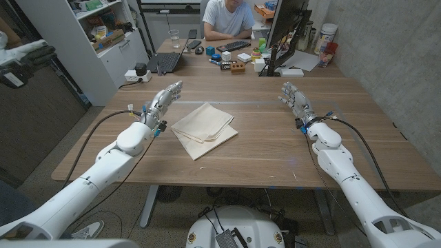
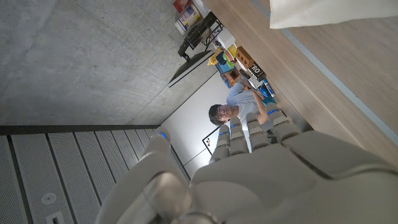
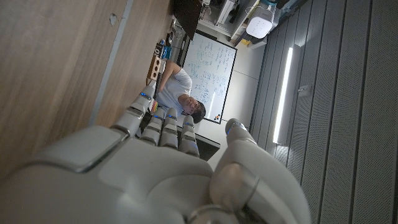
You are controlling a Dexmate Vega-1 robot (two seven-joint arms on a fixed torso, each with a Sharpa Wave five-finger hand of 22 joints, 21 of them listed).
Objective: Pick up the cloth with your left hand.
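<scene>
A cream folded cloth (image 1: 204,129) lies on the wooden table (image 1: 262,148) a little left of the middle; a corner of the cloth (image 2: 323,12) also shows in the left wrist view. My left hand (image 1: 163,100) stands just left of the cloth and slightly farther back, fingers stretched out and apart, holding nothing; its palm side shows close up in the left wrist view. My right hand (image 1: 295,100) is over the right half of the table, well away from the cloth, also with fingers extended and empty, and the right hand (image 3: 155,174) shows from the palm side in its wrist view.
At the far end of the table sit a laptop (image 1: 167,60), a monitor (image 1: 284,31), a keyboard (image 1: 234,46), small boxes (image 1: 238,67) and bottles. A person (image 1: 226,17) sits behind it. A power strip (image 1: 134,74) lies at the far left corner. Shelves (image 1: 103,34) stand left.
</scene>
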